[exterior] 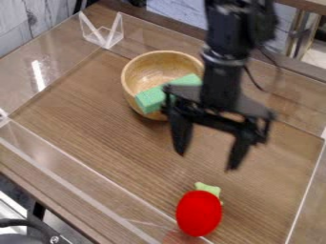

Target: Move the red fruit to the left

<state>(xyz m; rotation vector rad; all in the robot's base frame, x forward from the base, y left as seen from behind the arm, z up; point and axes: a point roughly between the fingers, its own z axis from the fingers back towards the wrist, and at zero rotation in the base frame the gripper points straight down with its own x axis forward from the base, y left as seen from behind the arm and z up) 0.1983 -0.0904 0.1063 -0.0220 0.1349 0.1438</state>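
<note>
Black two-fingered gripper (213,145) is hanging above the brown wood-grain table (90,124), pointing downward, jaws spread wide and gripping nothing. Small matte red rounded toy fruit with a green leafy top (199,211) is sitting on the table near the front edge, below the gripper in the picture and apart from it. Round light wooden bowl (158,80) is standing farther back, a green rectangular block (170,93) leaning tilted inside it, partly hidden by the arm. Clear plastic walls (99,31) are bordering the table.

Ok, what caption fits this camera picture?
Open gripper above the red fruit, wooden bowl behind.
</note>
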